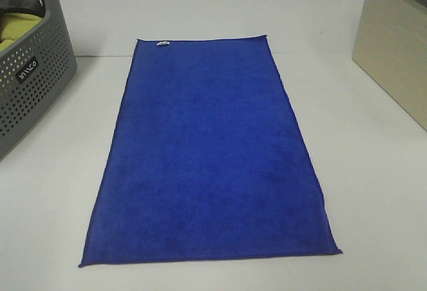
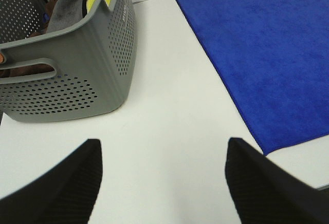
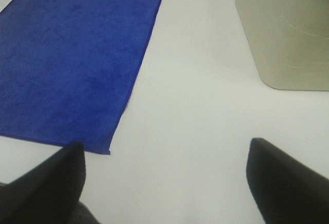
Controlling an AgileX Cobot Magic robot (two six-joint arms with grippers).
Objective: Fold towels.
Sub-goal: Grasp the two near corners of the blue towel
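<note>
A blue towel (image 1: 210,157) lies flat and spread out lengthwise on the white table, with a small white tag at its far edge. It also shows in the left wrist view (image 2: 267,54) and in the right wrist view (image 3: 72,54). Neither gripper shows in the exterior high view. My left gripper (image 2: 164,183) is open and empty above bare table, beside the towel's near left corner. My right gripper (image 3: 164,183) is open and empty above bare table, beside the towel's near right corner.
A grey perforated laundry basket (image 1: 30,77) with yellow and dark cloths stands at the left; it also shows in the left wrist view (image 2: 97,64). A beige bin (image 1: 393,51) stands at the right, also in the right wrist view (image 3: 288,34).
</note>
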